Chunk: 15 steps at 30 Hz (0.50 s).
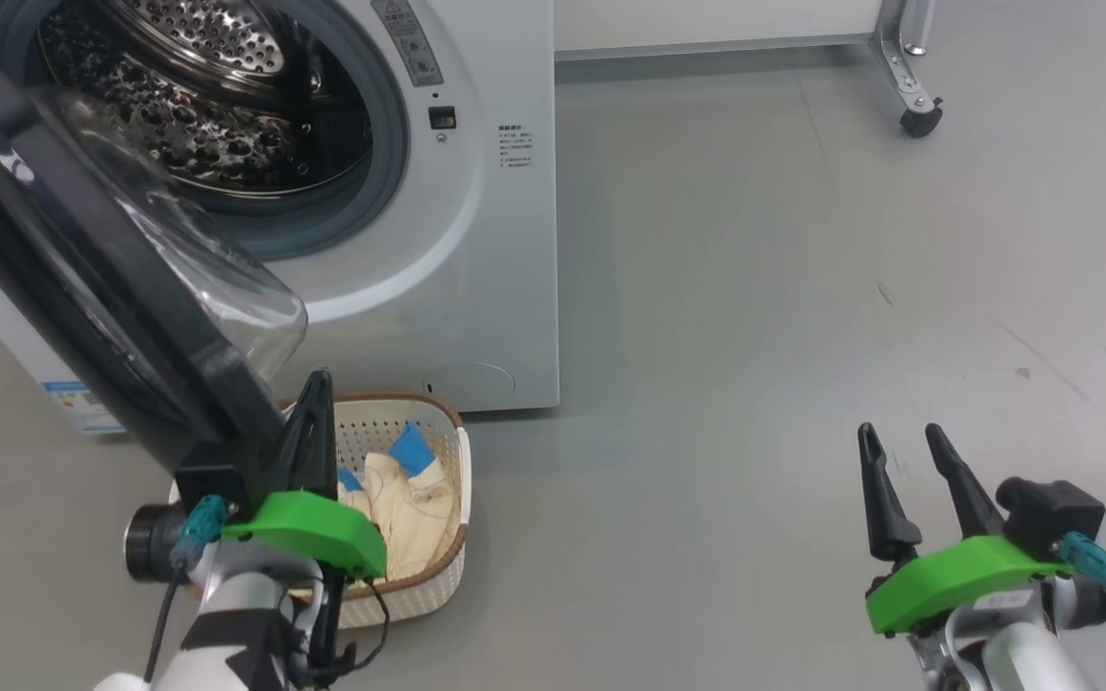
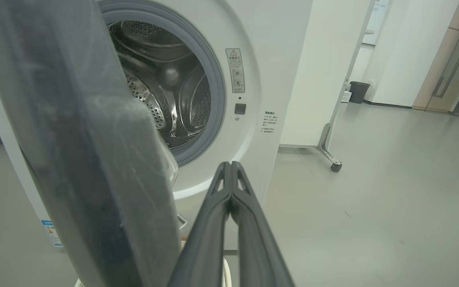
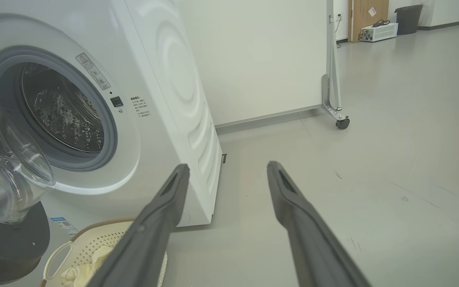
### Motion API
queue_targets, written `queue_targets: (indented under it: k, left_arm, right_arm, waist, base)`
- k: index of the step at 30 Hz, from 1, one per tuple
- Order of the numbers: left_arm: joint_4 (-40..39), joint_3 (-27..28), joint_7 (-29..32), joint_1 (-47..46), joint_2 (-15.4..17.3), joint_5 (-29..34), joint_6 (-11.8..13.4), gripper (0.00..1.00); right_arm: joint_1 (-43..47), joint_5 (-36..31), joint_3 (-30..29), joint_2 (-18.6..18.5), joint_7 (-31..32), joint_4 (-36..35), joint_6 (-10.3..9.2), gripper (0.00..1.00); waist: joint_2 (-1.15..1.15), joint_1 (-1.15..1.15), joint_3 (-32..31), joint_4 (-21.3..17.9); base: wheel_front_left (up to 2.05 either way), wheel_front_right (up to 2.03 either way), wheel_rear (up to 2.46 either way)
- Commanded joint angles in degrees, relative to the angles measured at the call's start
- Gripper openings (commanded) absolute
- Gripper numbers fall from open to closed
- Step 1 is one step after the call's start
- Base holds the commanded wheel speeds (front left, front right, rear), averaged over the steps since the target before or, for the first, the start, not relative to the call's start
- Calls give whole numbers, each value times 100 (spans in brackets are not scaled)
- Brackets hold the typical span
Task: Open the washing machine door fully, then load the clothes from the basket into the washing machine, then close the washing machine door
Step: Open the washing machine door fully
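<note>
Grey floor (image 1: 755, 288) is seen all round, and a castor (image 1: 920, 120) of a white wheeled panel is caught at the far right. Over at the upper left of the head view the washing machine (image 1: 476, 240) is set, its port uncovered and the steel drum (image 1: 198, 106) laid bare. The washing machine door (image 1: 83, 288) is swung out towards the camera, black rim nearly edge-on, clear glass bowl bulging towards the port. Down on the floor, right in front of the machine, the basket (image 1: 447, 566) is found, and the clothes (image 1: 409, 499) are heaped inside it, cream with blue cuffs on show. Now the left pincer (image 1: 318, 379): its fingers are pressed tight together with nothing between them, and it is held just beside the door's lower rim, above the basket's left side. Whether the rim is touched cannot be judged. In the left wrist view the door is seen looming just left of those closed fingers. Over on the other side, the right pincer (image 1: 899, 430) is spread wide and empty above bare floor, well apart from the basket
</note>
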Motion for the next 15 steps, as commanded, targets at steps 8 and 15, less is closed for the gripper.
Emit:
queue_targets:
  k: [8, 15]
  left_arm:
    - [504, 252, -37, -538, 121, -120, 101, 0]
    - [711, 292, -78, -578, 180, -116, 111, 0]
  right_arm:
    - [-258, 59, 182, -5, -79, -126, 20, 100]
    - [-242, 63, 131, -5, -79, -112, 20, 100]
  waist:
    - [0, 0, 25, -54]
    - [0, 0, 12, -7]
  base:
    - [0, 0, 0]
    - [0, 0, 0]
